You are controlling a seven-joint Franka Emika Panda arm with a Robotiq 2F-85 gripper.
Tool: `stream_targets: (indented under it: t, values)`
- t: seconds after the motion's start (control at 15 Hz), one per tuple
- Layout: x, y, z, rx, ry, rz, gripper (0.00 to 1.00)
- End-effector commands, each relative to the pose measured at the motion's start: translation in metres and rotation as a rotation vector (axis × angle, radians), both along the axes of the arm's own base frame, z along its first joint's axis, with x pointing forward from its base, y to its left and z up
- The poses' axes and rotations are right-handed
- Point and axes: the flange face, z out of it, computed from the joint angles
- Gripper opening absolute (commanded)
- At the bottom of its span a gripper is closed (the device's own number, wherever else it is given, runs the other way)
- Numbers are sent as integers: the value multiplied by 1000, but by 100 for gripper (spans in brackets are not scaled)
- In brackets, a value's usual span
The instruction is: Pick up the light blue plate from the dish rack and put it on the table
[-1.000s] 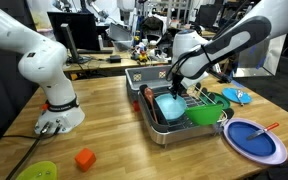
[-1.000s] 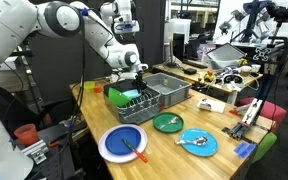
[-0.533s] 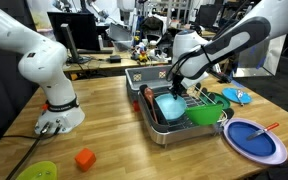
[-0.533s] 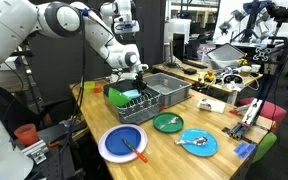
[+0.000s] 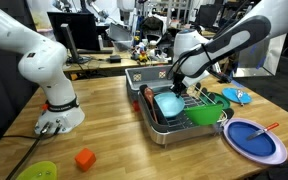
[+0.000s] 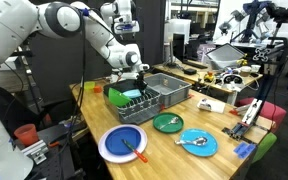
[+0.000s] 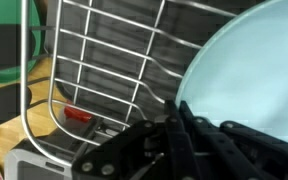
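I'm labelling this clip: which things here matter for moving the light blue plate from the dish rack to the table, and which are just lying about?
Job in hand: light blue plate; dish rack; table; gripper.
Lying about: green bowl; purple-rimmed blue plate; orange block.

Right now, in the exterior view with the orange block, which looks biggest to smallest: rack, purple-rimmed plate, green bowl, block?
1. Rack
2. Purple-rimmed plate
3. Green bowl
4. Block
The plate sits nearer the camera than the bowl, which helps it.
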Motion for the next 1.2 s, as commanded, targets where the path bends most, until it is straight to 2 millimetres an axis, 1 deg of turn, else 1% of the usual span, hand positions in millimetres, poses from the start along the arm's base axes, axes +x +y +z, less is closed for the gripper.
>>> stream_targets:
  t: [0.0, 0.2, 0.47, 0.67, 0.8, 1.0, 1.13]
  values:
    - [4, -6, 1, 13, 19, -11, 1]
    - [4, -13, 9, 37, 12, -19, 1]
    - [6, -32, 23, 67, 7, -44, 1]
    - [2, -49, 24, 84, 26, -62, 1]
    - [-3, -57, 25, 100, 43, -62, 1]
    - [-13, -61, 34, 141, 61, -48, 1]
    - [-19, -59, 46, 187, 65, -37, 1]
